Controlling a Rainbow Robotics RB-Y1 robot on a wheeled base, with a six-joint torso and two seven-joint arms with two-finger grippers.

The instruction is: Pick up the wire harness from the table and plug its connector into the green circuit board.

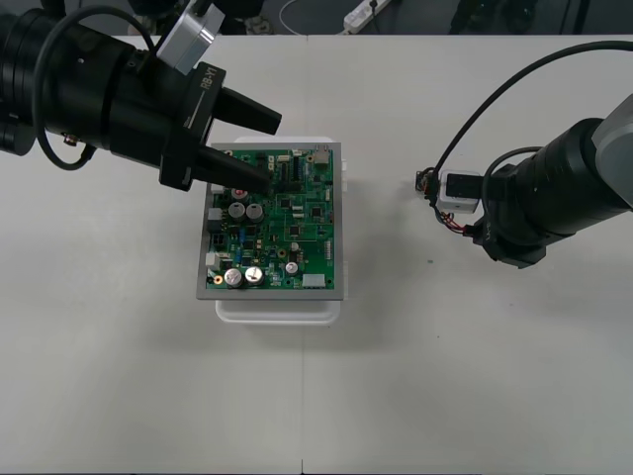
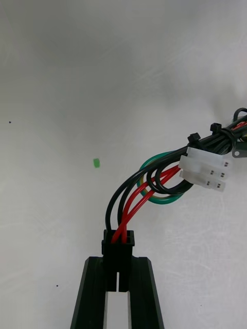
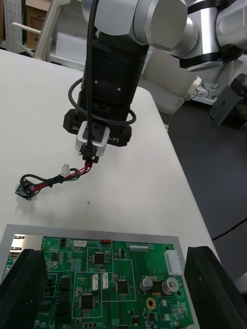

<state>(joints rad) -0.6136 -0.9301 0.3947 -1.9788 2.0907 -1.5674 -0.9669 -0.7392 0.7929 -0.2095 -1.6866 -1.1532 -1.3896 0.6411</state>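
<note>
The green circuit board [image 1: 277, 233] sits on its white base [image 1: 279, 309] at mid-table. My left gripper [image 1: 259, 148] hovers open over the board's far left corner, and its fingers [image 3: 25, 288] stand wide apart above the board [image 3: 103, 277]. To the right of the board, my right gripper [image 1: 443, 203] is shut on the harness's black plug [image 2: 118, 249]. Red, black and green wires [image 2: 154, 185] loop away from the plug past three white connectors [image 2: 206, 172]. In the left wrist view the right gripper [image 3: 90, 154] holds the harness, and its round socket [image 3: 25, 189] trails low by the table.
A small green mark [image 2: 96, 163] lies on the table ahead of the plug. Open table lies between the board's right edge and the right gripper. A power strip [image 1: 366, 12] lies on the dark floor beyond the far edge.
</note>
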